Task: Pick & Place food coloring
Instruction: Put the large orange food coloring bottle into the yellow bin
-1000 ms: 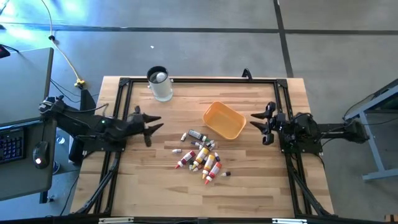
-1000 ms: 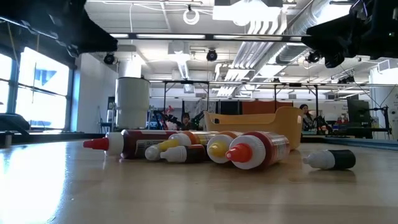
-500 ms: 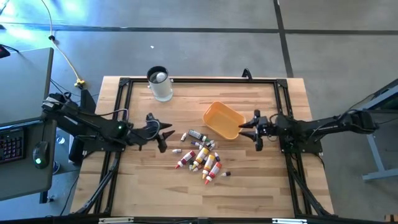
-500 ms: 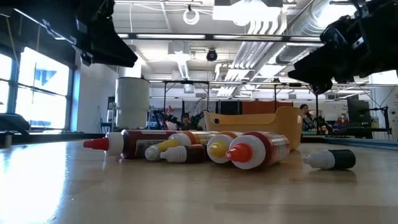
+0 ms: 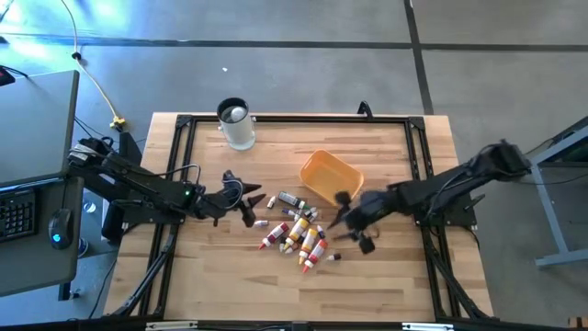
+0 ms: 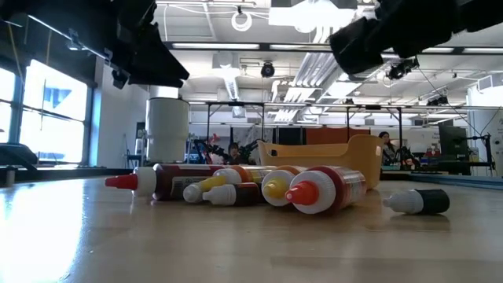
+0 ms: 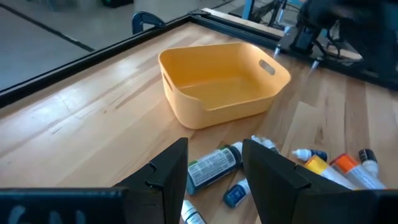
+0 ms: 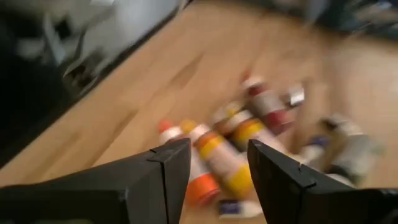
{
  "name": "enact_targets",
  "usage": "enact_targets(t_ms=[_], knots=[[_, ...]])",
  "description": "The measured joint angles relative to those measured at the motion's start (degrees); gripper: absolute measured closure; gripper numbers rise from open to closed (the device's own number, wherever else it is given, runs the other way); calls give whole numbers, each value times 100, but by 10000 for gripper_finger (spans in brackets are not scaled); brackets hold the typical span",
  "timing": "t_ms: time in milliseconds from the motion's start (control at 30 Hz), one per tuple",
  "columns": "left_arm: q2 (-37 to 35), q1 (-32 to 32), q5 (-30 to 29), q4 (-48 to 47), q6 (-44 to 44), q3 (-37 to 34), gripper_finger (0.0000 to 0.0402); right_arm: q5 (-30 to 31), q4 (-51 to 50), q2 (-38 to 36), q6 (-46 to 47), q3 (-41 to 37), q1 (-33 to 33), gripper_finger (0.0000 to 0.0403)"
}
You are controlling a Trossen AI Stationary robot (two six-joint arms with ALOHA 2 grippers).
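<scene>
Food coloring bottles (image 5: 296, 232) lie heaped mid-bench, just beside yellow tray (image 5: 331, 177) — none inside yet. Left hand (image 5: 246, 198) and right hand (image 5: 354, 225) both unclenched, empty, flanking the heap. Risks: both converge on same pile — collision; bottles packed tight and round, so a pinch may catch two, or roll neighbours away.

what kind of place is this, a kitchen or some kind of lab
Most likely a robotics lab or workshop, not a kitchen: bare concrete floor around the framed wooden table, exposed ceiling ducts overhead, and a desk with a keyboard beside the rig.
</scene>
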Motion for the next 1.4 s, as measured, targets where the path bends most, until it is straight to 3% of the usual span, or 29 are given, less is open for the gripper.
enact_targets(t_ms=[100, 333, 633, 933, 1400], knots=[[0, 0, -57, 0, -117, 0, 250, -3, -1076, 748, -29, 845, 250, 249], [0, -2, -57, -2, -409, 0, 250, 54, -2416, 2373, -501, 2413, 628, 249], [-2, -2, 58, -39, -553, -1, 250, 710, -3032, 3601, -851, 3700, 984, 249], [-2, -2, 527, -42, -1201, -7, 250, 1579, -3278, 4218, -1076, 4116, 1168, 248], [-2, -2, 507, -39, -1253, -9, 250, 1547, -3531, 4414, -1074, 4118, 1049, 249]])
